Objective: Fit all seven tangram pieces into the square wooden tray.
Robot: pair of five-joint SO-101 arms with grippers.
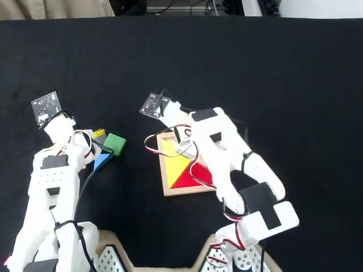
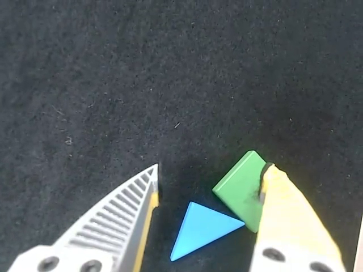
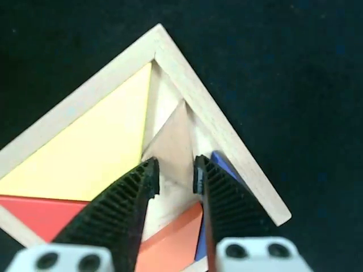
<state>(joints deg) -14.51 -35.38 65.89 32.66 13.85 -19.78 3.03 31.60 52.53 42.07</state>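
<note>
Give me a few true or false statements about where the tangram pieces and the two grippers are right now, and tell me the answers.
1. The yellow triangle lies inside the wooden tray. True.
2. The green square is already in the tray. False: it lies on the black table, next to one finger of the left gripper.
3. The blue triangle lies on the table between the left gripper's open fingers. True.
4. The right gripper is over bare table, away from the tray. False: it is over the tray, with a pale triangle between its fingers.
</note>
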